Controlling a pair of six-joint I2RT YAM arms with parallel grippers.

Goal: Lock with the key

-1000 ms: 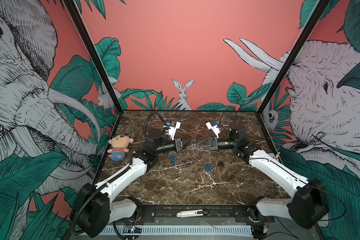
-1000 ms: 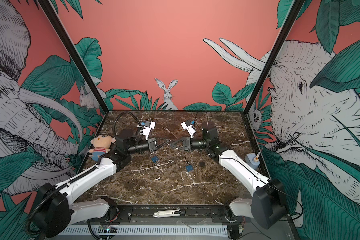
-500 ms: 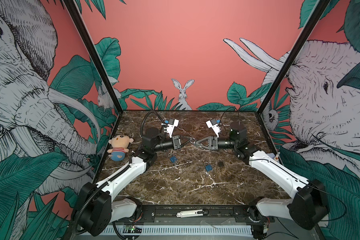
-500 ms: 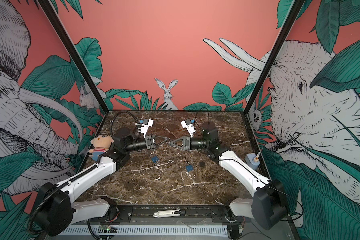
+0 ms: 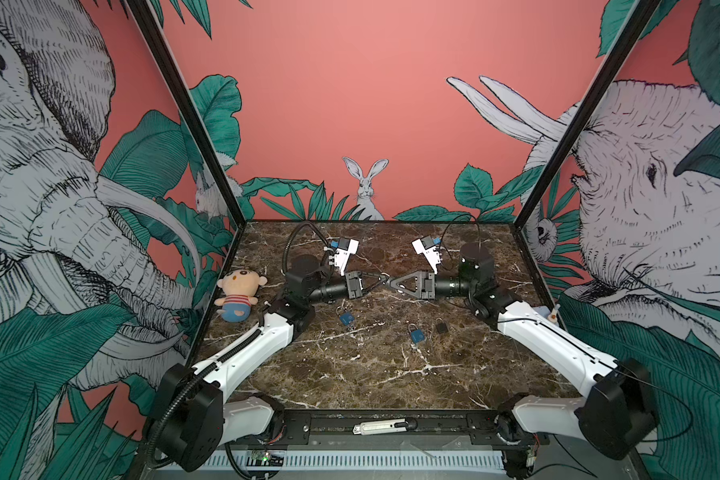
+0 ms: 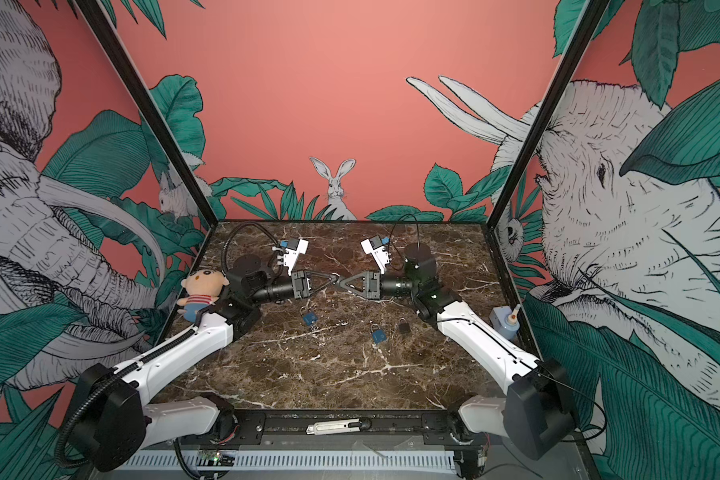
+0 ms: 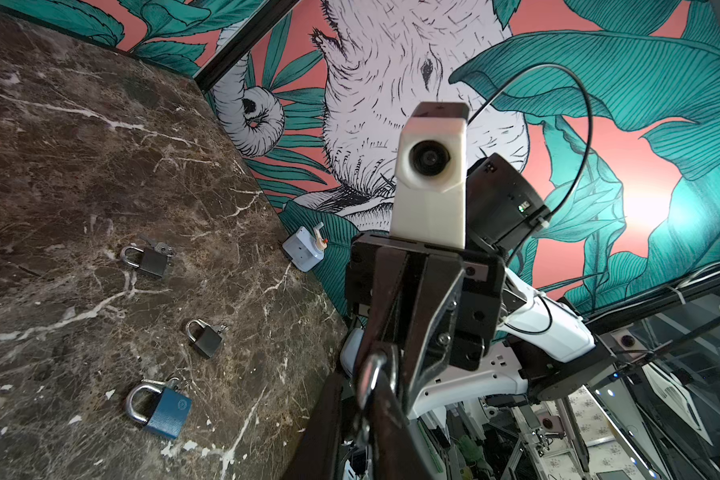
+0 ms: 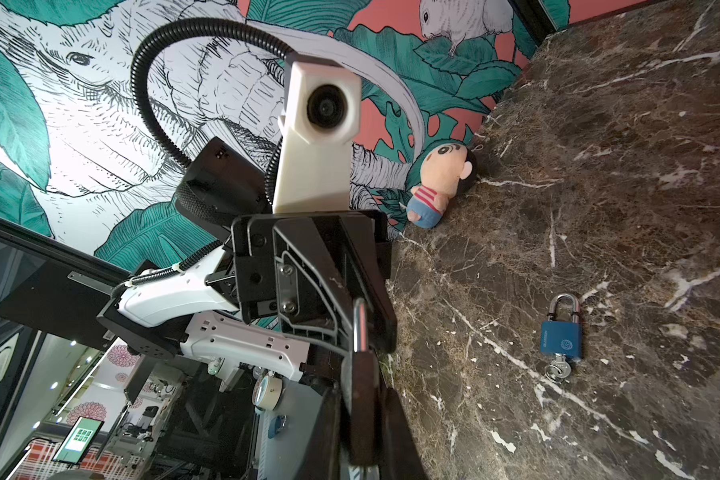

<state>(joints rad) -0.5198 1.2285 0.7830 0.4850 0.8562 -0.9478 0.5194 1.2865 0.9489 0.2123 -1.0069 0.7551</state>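
While they meet mid-air, right gripper (image 5: pixel 391 282) clamps the padlock (image 8: pixel 358 386).
Left gripper (image 5: pixel 378 277) sits narrow at the shackle (image 8: pixel 360 320), grip unclear tbh.

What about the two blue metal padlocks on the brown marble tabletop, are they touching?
Apart. Both top views show a wide strip of bare marble tabletop between the left blue padlock and the right blue padlock.

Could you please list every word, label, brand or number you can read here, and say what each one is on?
No text here reads clearly.
Blue padlock, right wrist view: small print along one edge and a round emblem, too small to read.
Other blue padlock, left wrist view: round emblem, blurred.
Screen in the background: green tiles, no legible words.
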